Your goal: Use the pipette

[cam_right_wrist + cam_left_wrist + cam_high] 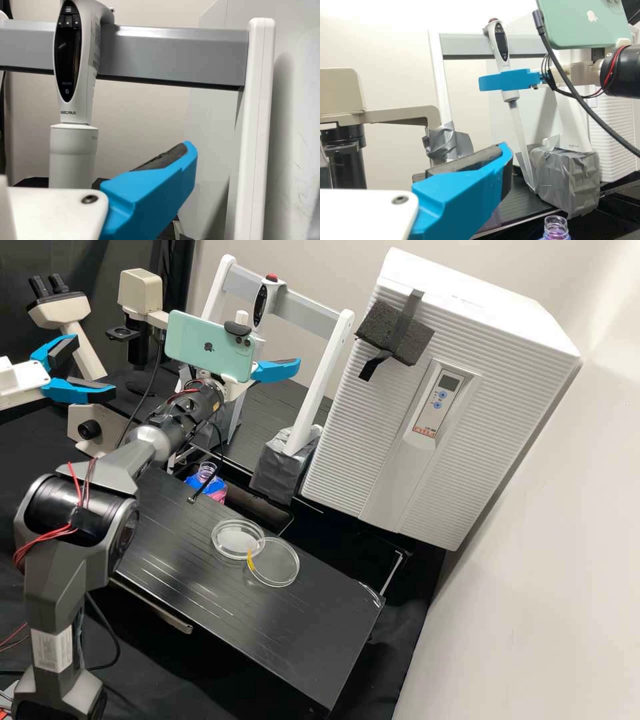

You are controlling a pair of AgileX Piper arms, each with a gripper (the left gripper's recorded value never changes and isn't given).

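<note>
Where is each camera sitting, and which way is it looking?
High view: fixed above the bench, facing forward and down at the dishes; shows right arm, right claw, left claw.
Left wrist view: on the left wrist, facing the pipette on its stand; own finger shows.
Right wrist view: on the right wrist, close to the pipette; own finger shows.
Shared: all three see the pipette; high and left wrist see the right claw.

High camera: fixed, off the arms, facing forward and down over the black ribbed bench plate (pixel 280 627). Left wrist camera: level, moderately near. Right wrist camera: level, very close. All share the white-and-grey frame stand (pixel 313 312) bearing the white pipette (pixel 502 55).
</note>
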